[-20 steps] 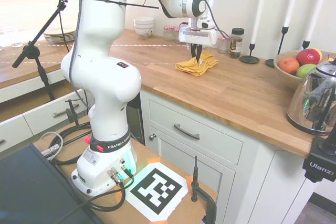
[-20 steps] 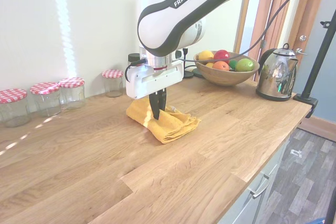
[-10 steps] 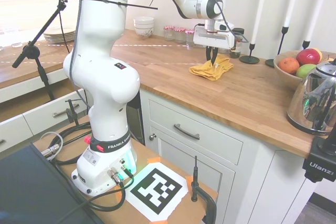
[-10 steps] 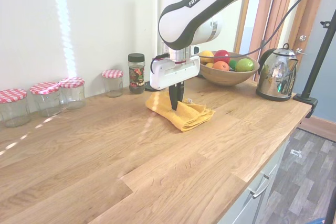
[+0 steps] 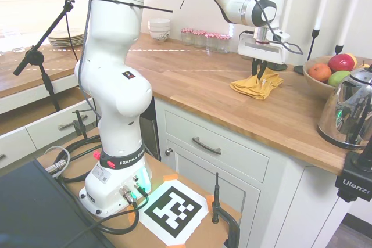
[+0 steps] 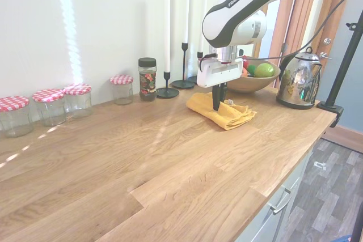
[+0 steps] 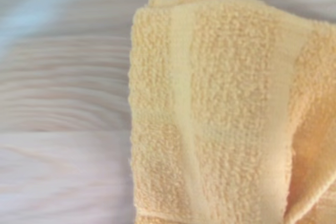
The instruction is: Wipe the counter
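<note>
White arm reaches out long over the counter, wrist turned so the gripper points straight down. Its two dark fingers are pressed together, pinching the yellow cloth and holding it down on the wood. Second exterior view: cloth is folded and bunched, lying flat on the counter toward the fruit-bowl end, near the candlesticks. Wrist view shows terry weave and a folded hem against pale wood grain, slightly soft focus.

Surface, left to right in the second exterior view: three glass jars with red-checked lids in a row against the wall, a fourth jar further along, then a dark-lidded spice jar. Next come black candlesticks with tall white candles. Behind the gripper, a wooden bowl of fruit, partly hidden by the arm. A shiny kettle stands at the far right.

Counter is warm brown plank wood, running the length of the wall over pale cabinets with metal handles. A strip of sunlight falls on the white wall and across the wood. First exterior view: stacked white bowls and plates at the far end.
</note>
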{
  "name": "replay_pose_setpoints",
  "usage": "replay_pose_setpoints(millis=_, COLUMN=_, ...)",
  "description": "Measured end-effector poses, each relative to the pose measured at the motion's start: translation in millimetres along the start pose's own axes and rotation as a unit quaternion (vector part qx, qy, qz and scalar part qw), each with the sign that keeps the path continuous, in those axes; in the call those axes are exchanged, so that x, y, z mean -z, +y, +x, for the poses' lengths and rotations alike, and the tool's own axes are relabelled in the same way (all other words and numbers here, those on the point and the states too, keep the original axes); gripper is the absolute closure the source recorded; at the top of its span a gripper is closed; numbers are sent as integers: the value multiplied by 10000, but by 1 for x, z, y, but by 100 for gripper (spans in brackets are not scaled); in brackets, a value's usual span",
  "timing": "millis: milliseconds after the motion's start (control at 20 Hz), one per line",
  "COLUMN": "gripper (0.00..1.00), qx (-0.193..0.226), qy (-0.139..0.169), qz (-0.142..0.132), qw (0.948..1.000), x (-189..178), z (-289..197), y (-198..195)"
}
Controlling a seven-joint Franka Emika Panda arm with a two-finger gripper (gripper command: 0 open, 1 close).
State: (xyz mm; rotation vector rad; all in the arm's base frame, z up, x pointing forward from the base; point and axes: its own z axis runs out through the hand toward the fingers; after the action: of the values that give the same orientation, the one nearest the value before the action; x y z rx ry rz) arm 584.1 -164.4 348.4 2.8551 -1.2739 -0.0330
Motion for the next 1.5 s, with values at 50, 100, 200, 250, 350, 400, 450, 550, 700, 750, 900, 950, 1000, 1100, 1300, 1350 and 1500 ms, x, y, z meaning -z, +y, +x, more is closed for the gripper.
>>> replay_pose_setpoints(millis=50, gripper=100, qx=-15, qy=-10, qz=9, qw=10000, x=-2, z=4, y=7)
replay_pose_setpoints(millis=100, gripper=100, qx=-33, qy=-20, qz=20, qw=10000, x=-3, z=8, y=14)
replay_pose_setpoints(millis=200, gripper=100, qx=-69, qy=-32, qz=57, qw=10000, x=-5, z=18, y=30)
replay_pose_setpoints(millis=250, gripper=100, qx=-83, qy=-31, qz=67, qw=9999, x=-6, z=22, y=37)
replay_pose_setpoints(millis=350, gripper=100, qx=-128, qy=-36, qz=93, qw=9999, x=-6, z=29, y=50)
replay_pose_setpoints(millis=400, gripper=100, qx=-139, qy=-37, qz=103, qw=9998, x=-6, z=33, y=57)
replay_pose_setpoints(millis=450, gripper=100, qx=-153, qy=-38, qz=111, qw=9998, x=-6, z=35, y=63)
replay_pose_setpoints(millis=550, gripper=100, qx=-180, qy=-44, qz=135, qw=9997, x=-6, z=40, y=72)
replay_pose_setpoints(millis=700, gripper=100, qx=-182, qy=-45, qz=153, qw=9997, x=-6, z=42, y=77)
replay_pose_setpoints(millis=750, gripper=100, qx=-178, qy=-44, qz=154, qw=9997, x=-6, z=42, y=77)
replay_pose_setpoints(millis=900, gripper=100, qx=-130, qy=-43, qz=157, qw=9998, x=-5, z=40, y=71)
replay_pose_setpoints(millis=950, gripper=100, qx=-99, qy=-42, qz=160, qw=9998, x=-5, z=38, y=68)
replay_pose_setpoints(millis=1000, gripper=100, qx=-67, qy=-39, qz=162, qw=9998, x=-5, z=36, y=62)
replay_pose_setpoints(millis=1100, gripper=100, qx=-12, qy=-32, qz=157, qw=9999, x=-5, z=29, y=49)
replay_pose_setpoints(millis=1300, gripper=100, qx=36, qy=7, qz=119, qw=9999, x=-7, z=8, y=19)
replay_pose_setpoints(millis=1350, gripper=100, qx=48, qy=11, qz=117, qw=9999, x=-9, z=1, y=11)
replay_pose_setpoints(millis=1500, gripper=100, qx=79, qy=64, qz=90, qw=9999, x=-14, z=-24, y=-10)
